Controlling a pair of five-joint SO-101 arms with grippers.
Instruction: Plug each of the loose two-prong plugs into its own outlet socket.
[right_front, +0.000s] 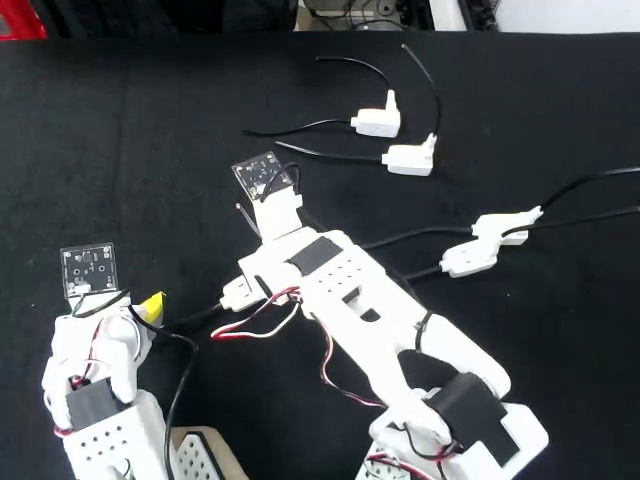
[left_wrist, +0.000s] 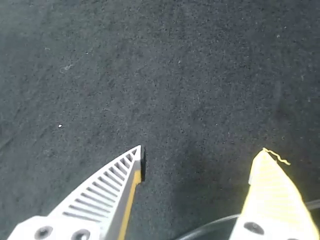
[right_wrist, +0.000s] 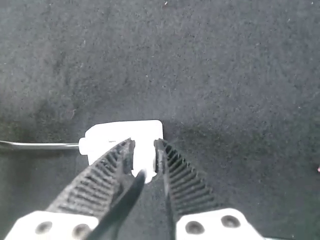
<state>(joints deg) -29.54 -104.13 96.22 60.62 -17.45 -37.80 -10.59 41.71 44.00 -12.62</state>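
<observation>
My right gripper (right_wrist: 145, 160) is shut on a small white two-prong plug (right_wrist: 125, 137) in a white socket piece, whose thin lead runs off sideways along the black cloth. In the high view this socket piece peeks out under the right arm at the table's middle. Two more white socket pieces with plugs (right_front: 377, 121) (right_front: 410, 158) already in them and thin black leads lie farther back. Two white socket pieces (right_front: 505, 224) (right_front: 470, 258) on thicker black cables lie to the right. My left gripper (left_wrist: 202, 150) hangs open over bare cloth at the near left, with its yellow finger (right_front: 152, 306) showing from above.
A black cloth (right_front: 120, 150) covers the whole table. Red, white and black wires (right_front: 260, 322) trail beside the right arm. A black cable (right_front: 185, 370) loops beside the left arm. A small board piece (right_front: 200, 455) sits at the front edge.
</observation>
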